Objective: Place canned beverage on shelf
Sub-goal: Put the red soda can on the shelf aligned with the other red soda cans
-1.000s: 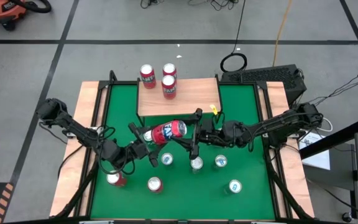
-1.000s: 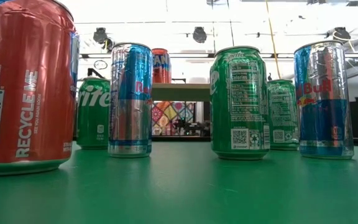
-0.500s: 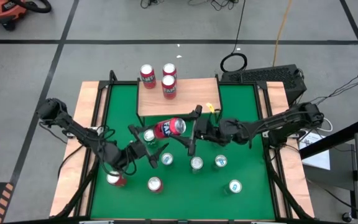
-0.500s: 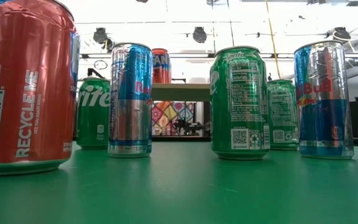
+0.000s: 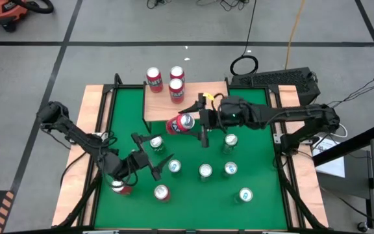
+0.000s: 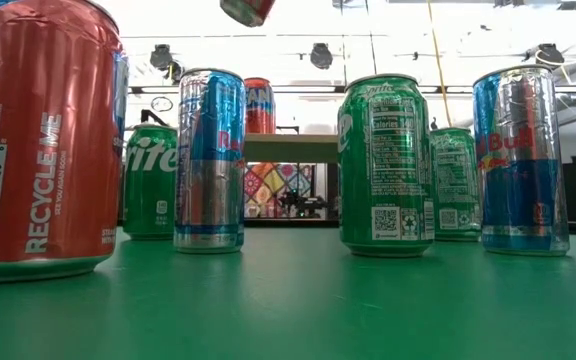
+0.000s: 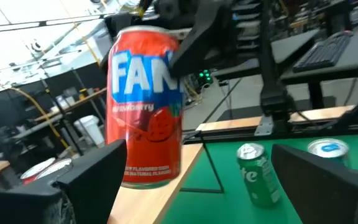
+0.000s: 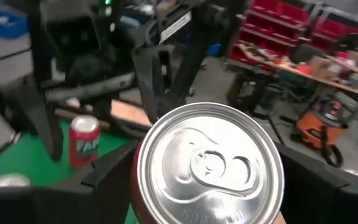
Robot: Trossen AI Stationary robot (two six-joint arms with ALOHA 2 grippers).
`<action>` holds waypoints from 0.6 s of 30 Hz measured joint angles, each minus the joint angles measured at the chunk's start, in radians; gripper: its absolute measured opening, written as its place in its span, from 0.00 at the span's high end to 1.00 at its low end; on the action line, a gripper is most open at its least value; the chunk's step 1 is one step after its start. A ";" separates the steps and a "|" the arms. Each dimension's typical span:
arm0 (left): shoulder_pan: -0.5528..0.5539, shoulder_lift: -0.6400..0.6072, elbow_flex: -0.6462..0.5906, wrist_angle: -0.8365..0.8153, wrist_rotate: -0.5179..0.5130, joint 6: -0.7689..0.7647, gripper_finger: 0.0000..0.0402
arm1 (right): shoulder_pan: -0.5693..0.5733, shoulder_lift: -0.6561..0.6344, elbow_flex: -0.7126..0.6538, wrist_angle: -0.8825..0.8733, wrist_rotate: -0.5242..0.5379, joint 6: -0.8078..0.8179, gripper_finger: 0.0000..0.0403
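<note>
Right gripper (image 5: 199, 121) clamps red Fanta can (image 5: 180, 123) sidewise in front of shelf (image 5: 164, 107); left gripper (image 5: 145, 158) spread empty. Thin, slick, dentable: grip mid-body.

The green worktop (image 5: 128, 130) carries eight upright cans (image 5: 205, 171) across its near half and the light-wood shelf (image 5: 206, 97) at its far edge, on which three red cans (image 5: 176, 90) stand clustered at one corner.
</note>
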 joint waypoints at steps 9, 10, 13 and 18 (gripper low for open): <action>-0.041 -0.179 -0.001 -0.212 -0.022 -0.166 0.01 | -0.157 0.000 0.061 -0.126 -0.199 -0.077 0.26; -0.038 -0.214 -0.001 -0.262 -0.021 -0.220 0.01 | -0.174 0.000 0.061 -0.128 -0.201 -0.076 0.26; -0.016 -0.313 -0.001 -0.420 0.058 -0.338 0.01 | -0.226 0.000 0.061 -0.150 -0.258 -0.088 0.26; 0.047 -0.438 -0.001 -0.599 0.154 -0.422 0.01 | -0.290 0.035 0.062 -0.179 -0.413 -0.145 0.26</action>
